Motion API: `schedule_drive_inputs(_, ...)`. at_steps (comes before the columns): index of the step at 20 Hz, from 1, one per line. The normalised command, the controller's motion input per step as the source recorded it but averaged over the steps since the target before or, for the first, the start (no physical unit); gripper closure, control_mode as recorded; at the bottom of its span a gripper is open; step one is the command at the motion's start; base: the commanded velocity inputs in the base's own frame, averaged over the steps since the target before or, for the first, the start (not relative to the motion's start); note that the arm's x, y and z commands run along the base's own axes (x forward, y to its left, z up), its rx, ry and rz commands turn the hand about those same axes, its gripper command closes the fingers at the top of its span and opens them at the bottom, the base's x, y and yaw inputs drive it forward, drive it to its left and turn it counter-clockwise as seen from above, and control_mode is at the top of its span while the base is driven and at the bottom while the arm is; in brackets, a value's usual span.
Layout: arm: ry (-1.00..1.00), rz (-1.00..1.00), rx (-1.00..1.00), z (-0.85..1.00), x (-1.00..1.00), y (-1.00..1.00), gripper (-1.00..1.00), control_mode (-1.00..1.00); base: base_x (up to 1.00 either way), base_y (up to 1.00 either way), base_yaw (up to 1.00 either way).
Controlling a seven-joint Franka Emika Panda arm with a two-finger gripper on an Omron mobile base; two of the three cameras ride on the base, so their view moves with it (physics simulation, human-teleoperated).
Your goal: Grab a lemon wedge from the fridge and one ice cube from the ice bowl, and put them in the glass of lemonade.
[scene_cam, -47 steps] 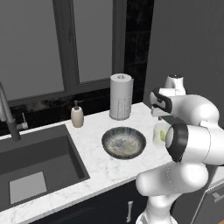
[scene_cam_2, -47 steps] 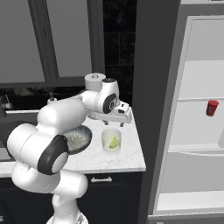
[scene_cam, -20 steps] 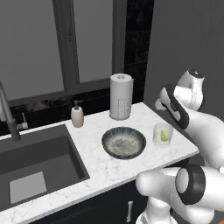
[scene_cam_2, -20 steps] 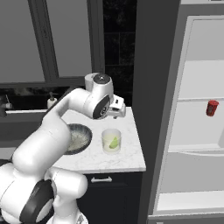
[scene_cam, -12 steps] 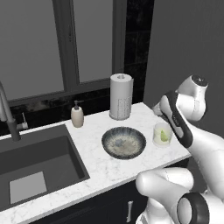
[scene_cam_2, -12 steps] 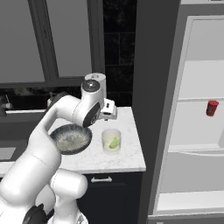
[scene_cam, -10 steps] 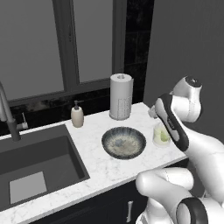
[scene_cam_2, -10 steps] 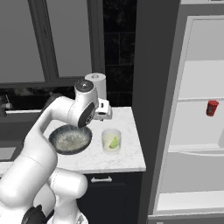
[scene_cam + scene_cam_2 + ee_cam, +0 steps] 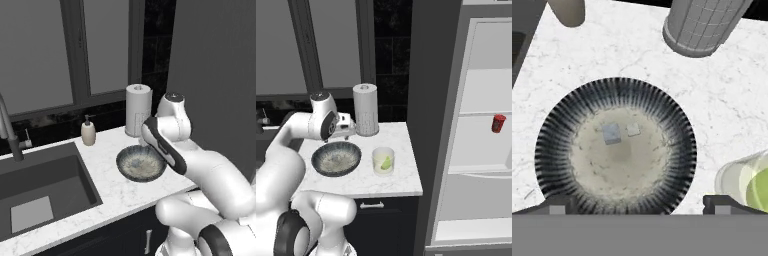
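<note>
My gripper hangs open over the ice bowl, its dark fingertips spread wide at the near rim with nothing between them. Two small pale ice cubes lie close together inside the bowl. In the right base view my hand hovers above the far edge of the ice bowl. Just right of it stands the glass of lemonade, with a yellow-green lemon wedge in it. The fridge stands open at the right. My arm hides the glass in the left base view, beside the ice bowl.
A white paper-towel roll stands behind the bowl near the wall. Left of the bowl are a beige soap bottle and a dark sink with a faucet. A small red object sits on a fridge shelf.
My arm has swung left from over the glass to over the ice bowl. The gripper has stayed open. Bowl and glass have not moved.
</note>
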Motion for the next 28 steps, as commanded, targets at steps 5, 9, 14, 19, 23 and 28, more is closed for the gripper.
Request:
schedule_drive_inputs(5,0.43,0.14,-0.12,-0.36,0.53,0.41,-1.00,-1.00,0.00,0.00,0.00)
schedule_drive_inputs(9,0.10,0.07,-0.02,-0.72,0.09,0.30,-1.00,-1.00,0.00,0.00,0.00)
schedule_drive_inputs(14,0.00,0.03,0.01,-0.55,0.09,0.13,-1.00,-1.00,0.00,0.00,0.00)
schedule_drive_inputs(19,0.00,0.00,0.07,-0.57,0.00,0.00,-1.00,-1.00,0.00,0.00,0.00)
schedule_drive_inputs(23,0.00,0.00,0.12,-0.44,0.06,0.00,-1.00,-1.00,0.00,0.00,0.00)
schedule_drive_inputs(28,0.00,0.00,0.05,-0.21,0.05,0.01,-1.00,-1.00,0.00,0.00,0.00)
